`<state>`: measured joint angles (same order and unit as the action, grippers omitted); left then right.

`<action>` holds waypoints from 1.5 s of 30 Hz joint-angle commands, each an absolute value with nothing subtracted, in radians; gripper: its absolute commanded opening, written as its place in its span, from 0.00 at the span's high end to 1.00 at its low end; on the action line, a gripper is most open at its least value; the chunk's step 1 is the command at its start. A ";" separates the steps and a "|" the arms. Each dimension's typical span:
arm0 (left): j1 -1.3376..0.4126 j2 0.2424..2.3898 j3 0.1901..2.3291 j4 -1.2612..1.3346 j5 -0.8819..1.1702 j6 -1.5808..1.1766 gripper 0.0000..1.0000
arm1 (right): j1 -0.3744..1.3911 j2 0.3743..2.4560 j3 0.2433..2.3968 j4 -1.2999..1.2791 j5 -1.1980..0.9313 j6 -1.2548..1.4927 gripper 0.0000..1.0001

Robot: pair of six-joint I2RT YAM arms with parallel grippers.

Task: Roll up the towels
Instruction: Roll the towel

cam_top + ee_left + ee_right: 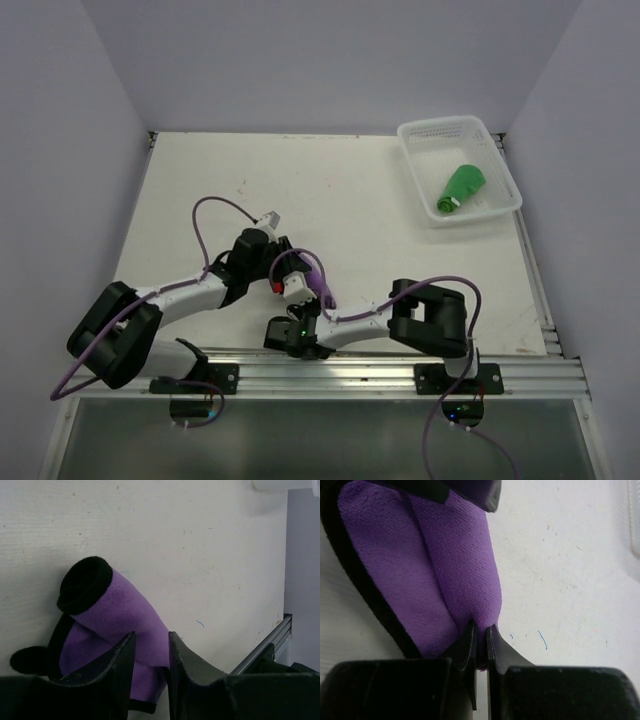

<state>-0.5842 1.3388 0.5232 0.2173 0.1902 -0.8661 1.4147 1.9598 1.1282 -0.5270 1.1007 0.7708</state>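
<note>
The purple towel [319, 291] with black backing lies near the table's front middle, partly rolled into a tube [117, 610] whose black end shows at the upper left. My left gripper [151, 642] is part open over the lower end of that roll, purple cloth filling the gap between its fingers. My right gripper [481, 630] is shut, pinching a fold of the same towel [455, 565] at its near edge. From above, both grippers [305, 288] [314, 310] meet at the towel. The green towel [460, 188] lies rolled inside the white basket [415, 135].
The basket stands at the back right corner, close to the right wall. An aluminium rail [400, 370] runs along the table's near edge, just behind the grippers; it also shows in the left wrist view [260, 647]. Purple cables loop above both arms.
</note>
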 commanded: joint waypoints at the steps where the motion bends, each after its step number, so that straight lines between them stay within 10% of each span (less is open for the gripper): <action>1: -0.578 1.374 0.500 0.374 0.274 -0.914 0.63 | 1.448 2.023 1.183 -0.597 1.157 0.824 1.00; 22: -0.581 1.538 0.353 0.584 0.316 -0.940 0.64 | 1.497 2.097 1.267 -0.602 1.123 0.753 0.98; 38: -0.580 1.506 0.269 0.494 0.190 -0.931 0.68 | 1.496 1.668 1.002 -0.342 0.950 0.710 0.49; 45: -0.580 1.477 0.235 0.494 0.184 -0.931 0.68 | 1.451 1.488 0.871 -0.218 0.806 0.739 0.47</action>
